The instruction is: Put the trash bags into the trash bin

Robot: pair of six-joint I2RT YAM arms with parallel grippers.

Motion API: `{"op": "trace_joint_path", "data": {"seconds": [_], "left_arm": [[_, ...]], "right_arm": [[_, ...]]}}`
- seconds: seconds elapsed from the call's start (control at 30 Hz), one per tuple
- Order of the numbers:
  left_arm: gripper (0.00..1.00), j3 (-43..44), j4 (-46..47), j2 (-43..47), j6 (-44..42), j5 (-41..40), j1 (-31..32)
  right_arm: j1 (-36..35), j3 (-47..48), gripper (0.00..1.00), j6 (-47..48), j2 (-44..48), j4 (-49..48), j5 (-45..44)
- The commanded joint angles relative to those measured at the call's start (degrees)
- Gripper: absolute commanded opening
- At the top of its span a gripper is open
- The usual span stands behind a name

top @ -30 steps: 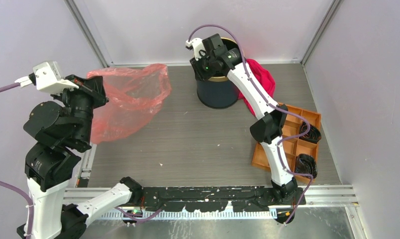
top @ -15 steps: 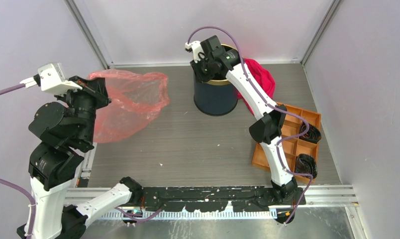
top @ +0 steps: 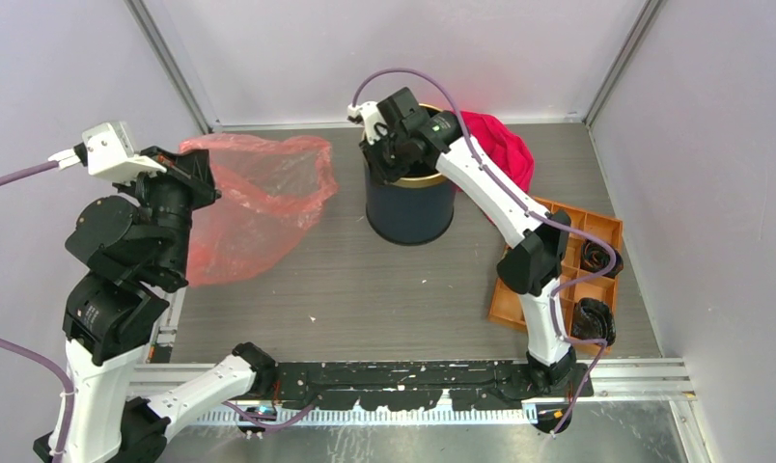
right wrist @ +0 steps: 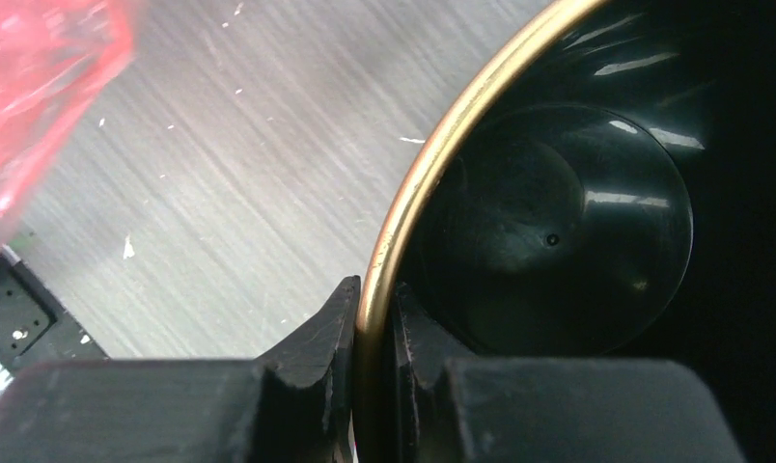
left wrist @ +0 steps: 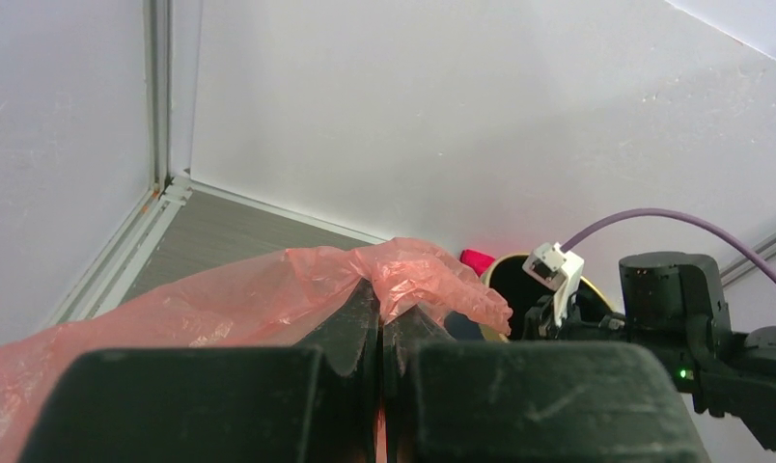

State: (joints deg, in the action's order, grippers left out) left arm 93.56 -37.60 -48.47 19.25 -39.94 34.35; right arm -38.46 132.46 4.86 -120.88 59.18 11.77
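Our left end effector (left wrist: 379, 328) pinches the red-pink trash bag (top: 259, 198); our right end effector (right wrist: 374, 313) clamps the navy trash bin (top: 408, 207) by its gold rim (right wrist: 429, 162).

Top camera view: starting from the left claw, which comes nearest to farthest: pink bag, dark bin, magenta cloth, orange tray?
1. Trash bag, pinched in left gripper.
2. Trash bin, centre back.
3. Magenta cloth, back, right of bin.
4. Orange tray, far right.
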Motion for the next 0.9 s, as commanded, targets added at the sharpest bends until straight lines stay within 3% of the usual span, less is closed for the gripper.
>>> {"op": "trace_joint_path", "data": {"seconds": [0.0,0.33,0.57,0.67,0.77,0.87], "left_arm": [[0.01,-0.2,4.0,0.5,0.2,-0.5,-0.3],[0.01,-1.4,5.3,0.9,-0.5,-2.3,-0.3],[0.01,-1.4,5.9,-0.1,0.3,-1.3,-0.3],[0.00,-2.2,7.0,0.2,0.1,0.0,-0.3],[0.01,-2.5,8.2,0.3,-0.4,0.4,-0.3],[0.00,-1.5,8.6,-0.2,-0.8,1.0,-0.3]], "right_arm": [[-5.2,-3.2,0.18,-7.4,6.2,1.7,4.7],[-9.5,-27.3,0.31,-20.5,20.6,-13.4,2.1],[-11.3,-33.3,0.39,-24.7,24.7,-18.8,5.6],[-12.0,-34.2,0.51,-25.0,25.7,-19.4,6.2],[-12.0,-34.1,0.74,-26.3,27.1,-19.8,2.6],[-12.0,-34.2,0.84,-28.3,28.9,-20.7,-1.0]]}}
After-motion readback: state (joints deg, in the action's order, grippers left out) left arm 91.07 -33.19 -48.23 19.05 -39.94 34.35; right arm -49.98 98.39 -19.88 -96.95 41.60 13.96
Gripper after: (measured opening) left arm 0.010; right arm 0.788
